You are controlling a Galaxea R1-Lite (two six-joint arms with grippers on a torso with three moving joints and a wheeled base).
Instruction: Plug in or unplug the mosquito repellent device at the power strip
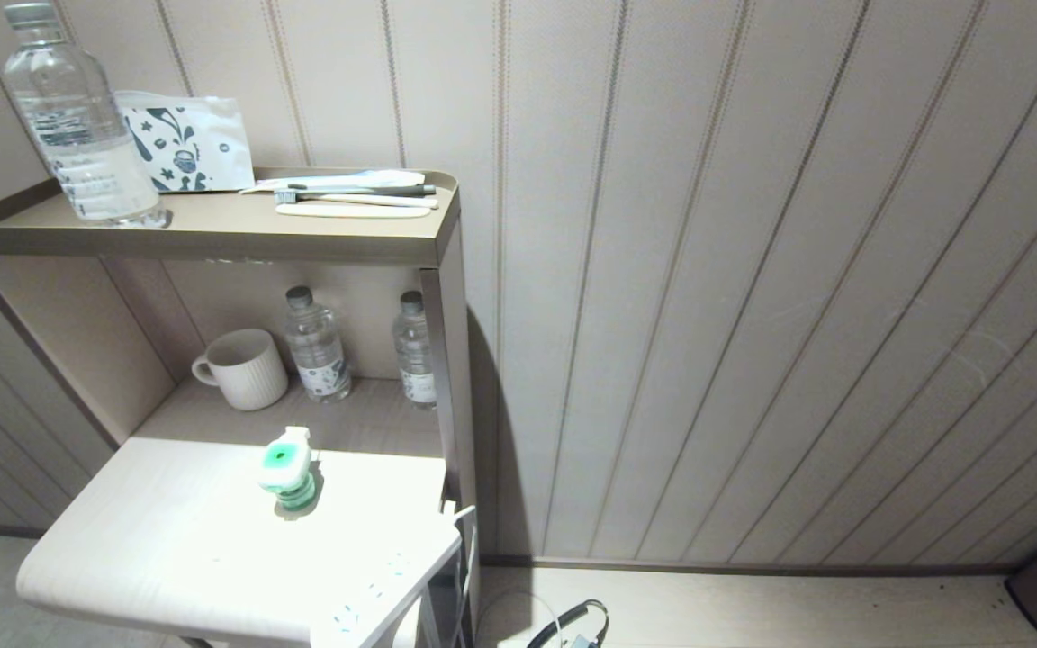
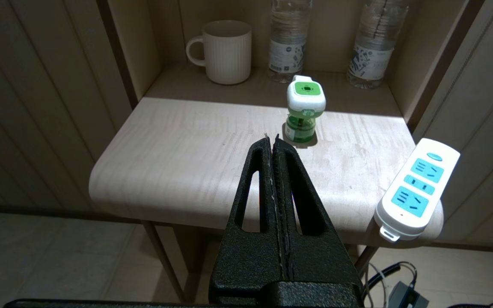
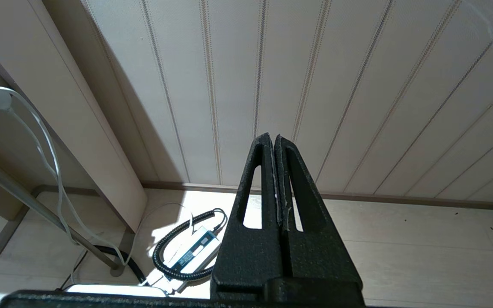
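The mosquito repellent device [image 1: 287, 470] [image 2: 304, 110], a white head with a green centre over a green bottle, stands upright on the pale table [image 1: 158, 549] [image 2: 178, 162], unplugged. The white power strip [image 1: 374, 605] [image 2: 417, 188] with blue sockets lies at the table's near right corner, overhanging the edge. My left gripper [image 2: 271, 137] is shut and empty, held in front of the table, short of the device. My right gripper [image 3: 271, 136] is shut and empty too, off to the right, facing the panelled wall. Neither arm shows in the head view.
A white mug [image 1: 244, 369] [image 2: 225, 51] and two water bottles [image 1: 315, 346] [image 1: 415, 351] stand in the niche behind the table. The upper shelf [image 1: 212, 236] holds a large bottle [image 1: 77, 117], a pouch and toothbrushes. Cables and an adapter [image 3: 191, 252] lie on the floor.
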